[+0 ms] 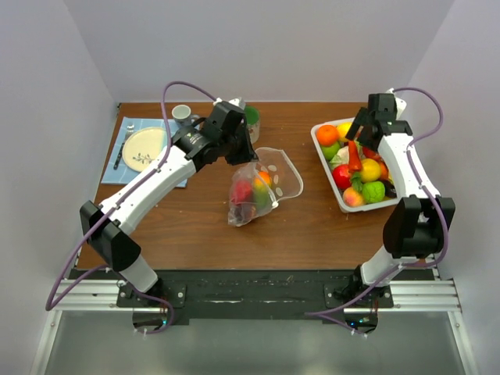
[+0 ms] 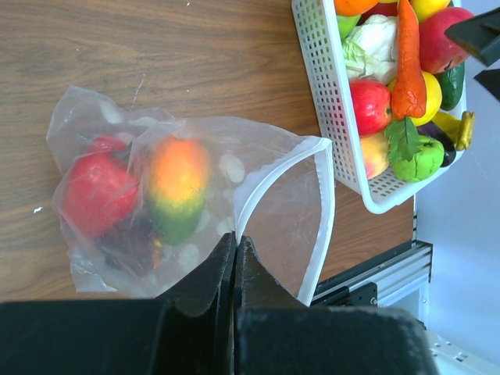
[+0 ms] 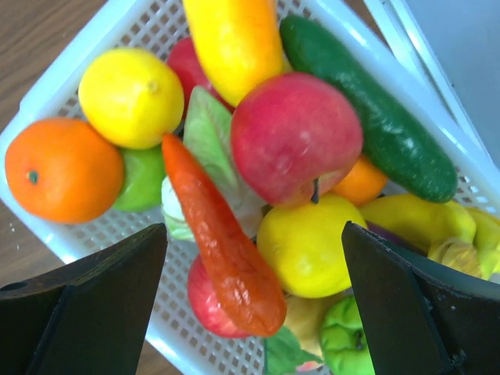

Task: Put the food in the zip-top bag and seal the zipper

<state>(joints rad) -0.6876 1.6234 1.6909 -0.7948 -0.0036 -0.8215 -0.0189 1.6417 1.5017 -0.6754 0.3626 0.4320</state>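
The zip-top bag [image 1: 262, 186] lies mid-table with its mouth held open toward the right. Inside it are a red fruit [image 2: 94, 191], an orange-green mango [image 2: 178, 187] and something dark beneath them. My left gripper [image 2: 236, 238] is shut on the bag's mouth edge, where the pale zipper [image 2: 324, 195] loops out to the right; it also shows in the top view [image 1: 248, 158]. My right gripper [image 3: 254, 234] is open and hovers over the food in the white basket [image 1: 326, 160], above an orange carrot [image 3: 223, 242], a yellow lemon [image 3: 305, 246] and a red apple [image 3: 297, 137].
The white basket [image 3: 70, 58] at the right also holds an orange [image 3: 62, 168], a cucumber [image 3: 375, 117] and green fruits. A plate [image 1: 144, 147] on a blue mat with cutlery, a cup [image 1: 182, 114] and a green container [image 1: 251, 119] stand at the back left.
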